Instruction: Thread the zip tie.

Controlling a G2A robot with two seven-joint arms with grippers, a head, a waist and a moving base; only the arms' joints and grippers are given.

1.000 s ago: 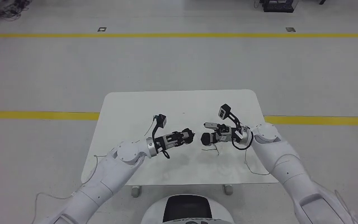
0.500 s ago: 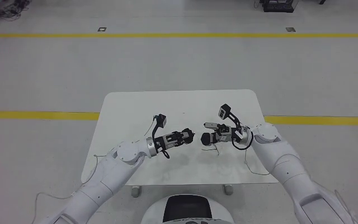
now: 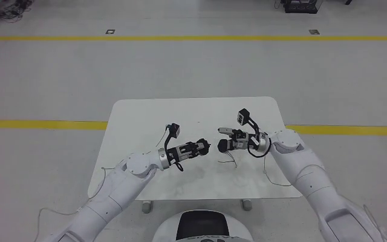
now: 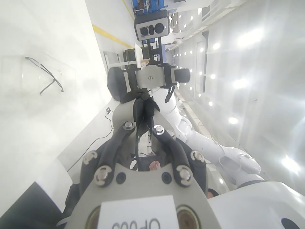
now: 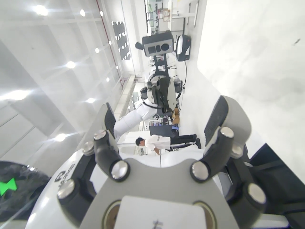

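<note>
Left hand [image 3: 204, 146]: clenched on a thin black zip tie [image 4: 136, 139], up over my desk [image 3: 151, 115].
Right hand [image 3: 222, 137]: released, fingers wide apart, facing my left one from close by.
Second zip tie [image 3: 228, 160]: lying bent on the desk, pretty much under my right hand.

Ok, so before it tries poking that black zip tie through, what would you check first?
1. Left gripper shut on the zip tie: ok.
2. Right gripper open, with nothing between its fingers: ok.
3. The two grippers face each other above the table, with a gap between them: ok.
4. Free end of the held tie lined up with the right gripper: cannot tell, it is too thin to make out.
5. Second zip tie lies flat on the table, apart from both grippers, so it should not snag: ok.
</note>
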